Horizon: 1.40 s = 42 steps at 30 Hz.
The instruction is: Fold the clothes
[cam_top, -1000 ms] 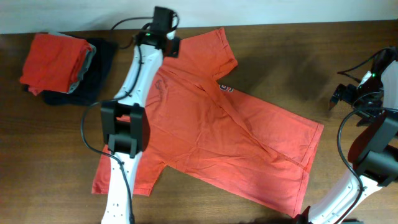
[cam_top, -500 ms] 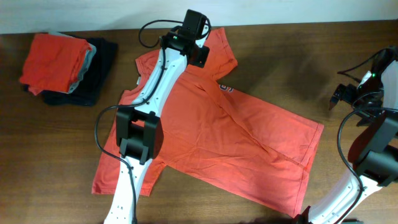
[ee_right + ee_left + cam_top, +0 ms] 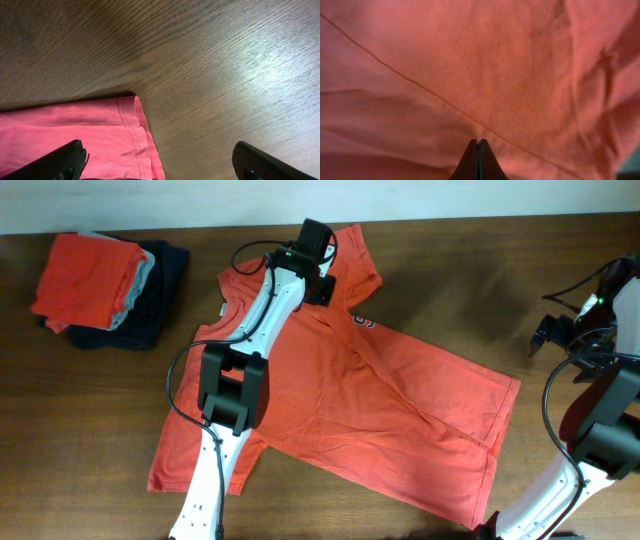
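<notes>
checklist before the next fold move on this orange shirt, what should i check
1. T-shirt spread flat: not ok, creases run diagonally across the middle.
2. Left gripper shut, over the cloth near the collar end; whether it pinches fabric: cannot tell.
3. Right gripper open and holding nothing: ok.
4. Hem corner in sight of the right wrist camera, lying flat on the wood: ok.
5. Folded orange shirt at the far left, apart from the spread one: ok.
</notes>
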Tool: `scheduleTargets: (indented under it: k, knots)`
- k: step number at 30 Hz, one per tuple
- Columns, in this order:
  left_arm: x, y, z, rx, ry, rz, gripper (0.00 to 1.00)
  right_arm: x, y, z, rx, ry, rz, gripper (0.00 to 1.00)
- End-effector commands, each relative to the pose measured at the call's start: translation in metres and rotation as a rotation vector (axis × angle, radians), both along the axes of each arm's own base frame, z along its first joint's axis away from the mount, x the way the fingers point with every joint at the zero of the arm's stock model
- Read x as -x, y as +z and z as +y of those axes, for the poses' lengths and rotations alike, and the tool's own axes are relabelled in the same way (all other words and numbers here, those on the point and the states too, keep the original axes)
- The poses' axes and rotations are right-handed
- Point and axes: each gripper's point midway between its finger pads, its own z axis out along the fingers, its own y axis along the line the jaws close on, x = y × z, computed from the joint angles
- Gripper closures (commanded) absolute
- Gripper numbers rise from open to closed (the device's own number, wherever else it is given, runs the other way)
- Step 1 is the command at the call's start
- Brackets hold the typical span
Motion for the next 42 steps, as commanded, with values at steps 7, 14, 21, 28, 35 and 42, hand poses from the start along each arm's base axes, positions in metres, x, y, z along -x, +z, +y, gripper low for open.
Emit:
scheduleTargets:
  k: [7,14,21,28,35,42]
  knots:
    - [-0.001,-0.034,-0.001,0.020,0.036,0.038,1.00,0.002,-0.001,-0.003,0.009,-0.003,0.010,0.02]
    - [-0.004,-0.061,-0.019,0.095,-0.002,0.043,1.00,0.002,-0.001,-0.003,0.008,-0.003,0.011,0.02]
    - [-0.008,-0.070,-0.033,0.113,-0.026,0.011,1.00,0.002,-0.001,-0.003,0.008,-0.003,0.011,0.02]
    - [-0.022,-0.041,-0.057,0.152,-0.059,-0.083,1.00,0.002,-0.001,-0.003,0.008,-0.003,0.011,0.02]
    - [-0.038,-0.012,-0.065,0.171,-0.090,-0.168,1.00,0.002,-0.001,-0.003,0.008,-0.003,0.011,0.02]
    - [-0.058,0.078,-0.053,0.208,-0.074,-0.297,0.95,0.002,-0.001,-0.003,0.008,-0.003,0.011,0.02]
